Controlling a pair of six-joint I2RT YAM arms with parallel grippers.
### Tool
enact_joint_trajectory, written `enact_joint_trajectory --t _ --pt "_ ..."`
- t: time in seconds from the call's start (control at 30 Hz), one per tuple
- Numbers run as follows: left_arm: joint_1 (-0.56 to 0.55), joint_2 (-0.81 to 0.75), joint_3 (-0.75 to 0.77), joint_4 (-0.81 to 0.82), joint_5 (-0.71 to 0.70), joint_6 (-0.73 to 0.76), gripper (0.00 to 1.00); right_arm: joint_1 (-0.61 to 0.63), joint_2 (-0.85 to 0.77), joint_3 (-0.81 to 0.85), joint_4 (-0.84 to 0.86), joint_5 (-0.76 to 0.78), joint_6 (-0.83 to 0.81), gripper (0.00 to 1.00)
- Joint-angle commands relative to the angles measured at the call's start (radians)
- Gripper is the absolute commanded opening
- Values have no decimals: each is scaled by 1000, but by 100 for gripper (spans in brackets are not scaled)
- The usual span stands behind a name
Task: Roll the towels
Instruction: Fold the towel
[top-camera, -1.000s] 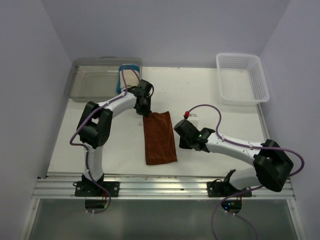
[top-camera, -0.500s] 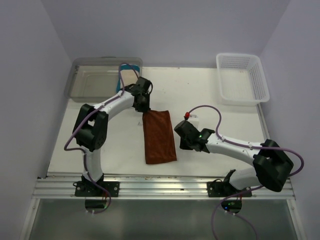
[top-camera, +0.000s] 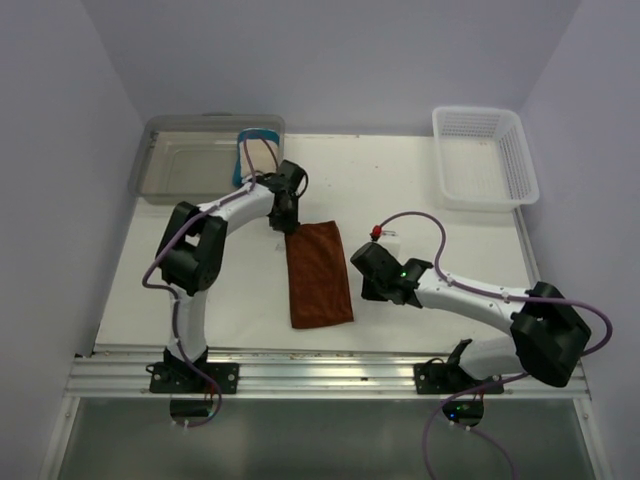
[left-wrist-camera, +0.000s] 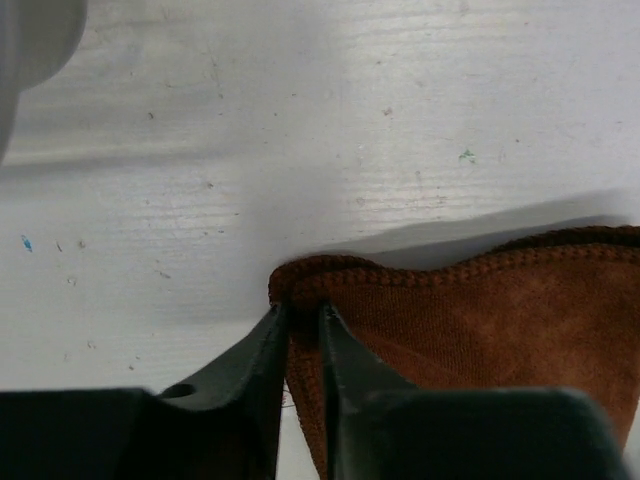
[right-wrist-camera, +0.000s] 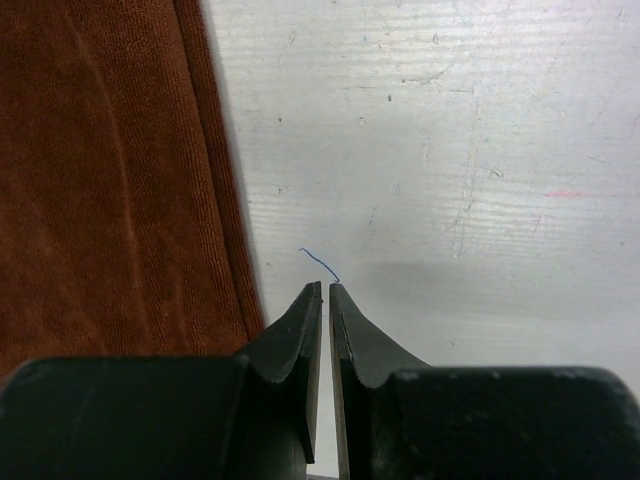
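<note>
Surface (top-camera: 420, 190), white, carries a clear bin (top-camera: 190, 170) at far left and a mesh basket (top-camera: 480, 160) at far right. Rust-brown towel (top-camera: 319, 275) lies flat at centre between the arms. Cream towel (top-camera: 258, 155) with blue edges sits at the bin's right end. Left pincer (left-wrist-camera: 303, 320) is opening at the brown towel's far-left corner, which is slightly raised. Right pincer (right-wrist-camera: 326, 295) is pressed together, empty, just beside the towel's right edge.
</note>
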Motion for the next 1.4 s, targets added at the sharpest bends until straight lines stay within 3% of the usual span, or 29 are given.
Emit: enact_joint_trajectory --t 0.0,0.13,0.3,0.53,0.7,0.93,1.07,1.37 --pt "5 13 55 -32 -40 -9 28 0 -51 11 -20 23 -4 11" --pt "2 -24 85 -67 -82 -11 40 15 -51 55 -25 12 -40 11" --pt "-16 -146 61 -105 -140 -14 41 78 69 190 -23 -7 -96 8" --pt "-28 -404 -276 5 -27 -31 40 64 251 345 -13 -46 -191 12" --pt "-67 -524 -485 144 92 -109 40 -24 313 399 64 -150 -238 14" --pt "-131 -521 -585 269 161 -192 39 -86 457 506 76 -218 -273 14" --pt "-131 -452 -628 293 133 -152 38 -123 521 508 96 -227 -268 14" --pt "-130 -299 -550 263 113 -106 36 -167 575 475 132 -212 -184 14"
